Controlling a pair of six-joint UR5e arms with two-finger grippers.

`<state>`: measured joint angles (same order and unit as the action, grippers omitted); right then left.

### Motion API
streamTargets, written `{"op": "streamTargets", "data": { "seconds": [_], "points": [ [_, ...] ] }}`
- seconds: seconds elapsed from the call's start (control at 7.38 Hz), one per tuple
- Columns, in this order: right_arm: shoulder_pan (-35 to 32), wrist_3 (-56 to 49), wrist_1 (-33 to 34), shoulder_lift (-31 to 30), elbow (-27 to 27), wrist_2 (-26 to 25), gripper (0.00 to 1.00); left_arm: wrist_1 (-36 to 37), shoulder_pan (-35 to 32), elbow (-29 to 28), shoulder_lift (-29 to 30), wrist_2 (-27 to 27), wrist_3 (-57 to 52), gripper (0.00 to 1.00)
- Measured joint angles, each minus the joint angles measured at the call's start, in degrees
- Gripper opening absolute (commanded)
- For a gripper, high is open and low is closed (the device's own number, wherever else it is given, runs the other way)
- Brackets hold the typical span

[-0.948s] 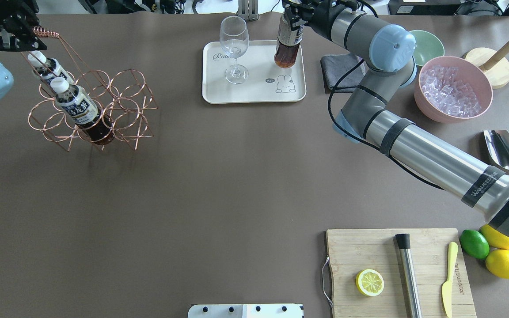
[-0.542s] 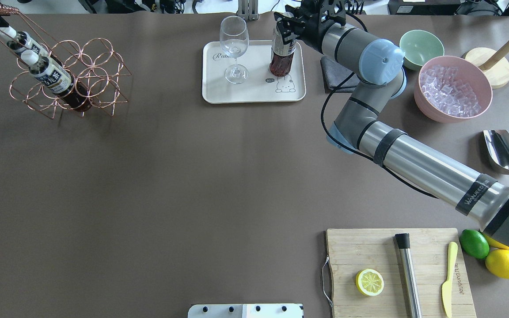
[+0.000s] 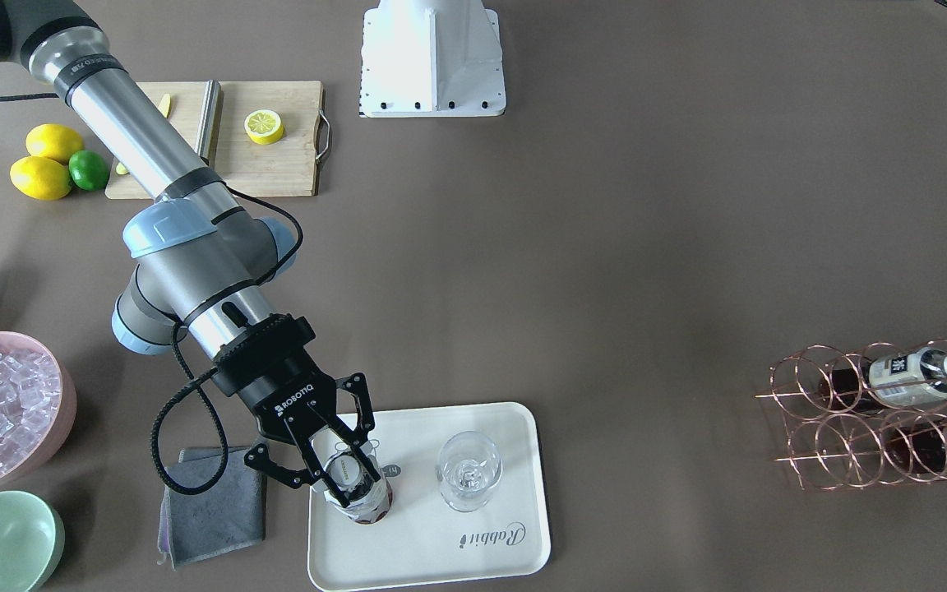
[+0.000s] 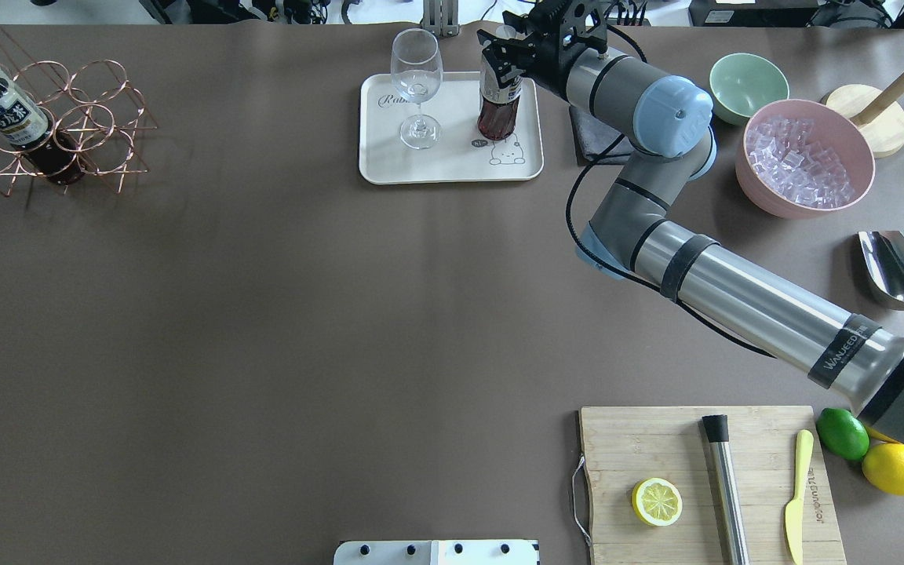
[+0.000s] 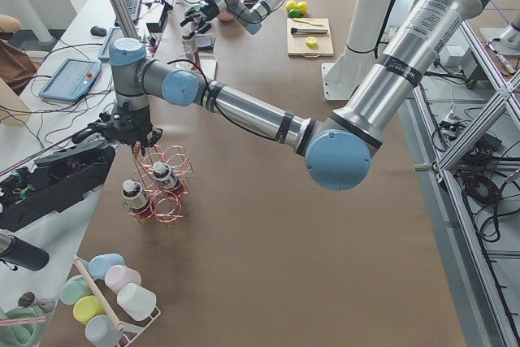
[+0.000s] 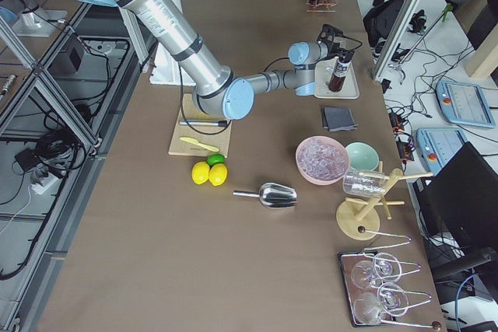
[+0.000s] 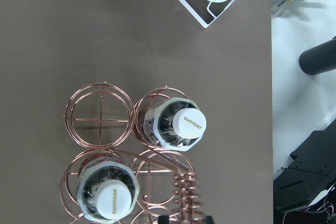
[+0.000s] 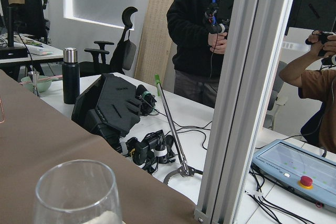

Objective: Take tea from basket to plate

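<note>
A tea bottle (image 4: 497,110) stands upright on the cream plate (image 4: 452,165), beside the rabbit print. It also shows in the front view (image 3: 361,497). My right gripper (image 4: 503,59) reaches in from the right and is opening around the bottle's upper part, with a finger on each side of the cap (image 3: 346,470). The copper wire basket (image 4: 99,110) is at the table's far left and holds two more tea bottles (image 7: 181,127). My left gripper (image 5: 134,132) is shut on the basket's coiled handle (image 7: 184,198). It is out of the overhead view.
A wine glass (image 4: 417,86) stands on the plate left of the bottle. A grey cloth (image 3: 210,501), a green bowl (image 4: 746,82) and a pink bowl of ice (image 4: 805,157) lie to the right. A cutting board (image 4: 656,447) with a lemon half is at the near right.
My right gripper has begun to let go of the tea on the plate. My left gripper has carried the basket to the left, towards the table's corner.
</note>
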<state>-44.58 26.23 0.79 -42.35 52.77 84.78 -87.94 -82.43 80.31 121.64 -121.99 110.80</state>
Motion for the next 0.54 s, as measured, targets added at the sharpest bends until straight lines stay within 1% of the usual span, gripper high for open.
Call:
{"op": "streamTargets", "data": {
  "seconds": [0.14, 0.27, 0.41, 0.54],
  "points": [
    [-0.3, -0.2, 0.1, -0.5, 0.9, 1.3, 1.00, -0.6, -1.1, -1.5, -0.2, 0.0, -2.2, 0.00],
    [-1.7, -0.2, 0.1, -0.8, 1.6, 5.1, 1.00, -1.3, -1.8, -3.0, -0.4, 0.1, -3.2, 0.64],
    [-4.1, -0.2, 0.2, -1.0, 2.1, 10.6, 1.00, -1.8, -2.1, -3.8, -0.4, 0.2, -3.6, 0.98],
    [-7.6, -0.2, 0.8, -1.1, 2.6, 18.6, 1.00, -2.5, -2.2, -4.2, -0.4, 0.4, -4.3, 0.98]
  ]
}}
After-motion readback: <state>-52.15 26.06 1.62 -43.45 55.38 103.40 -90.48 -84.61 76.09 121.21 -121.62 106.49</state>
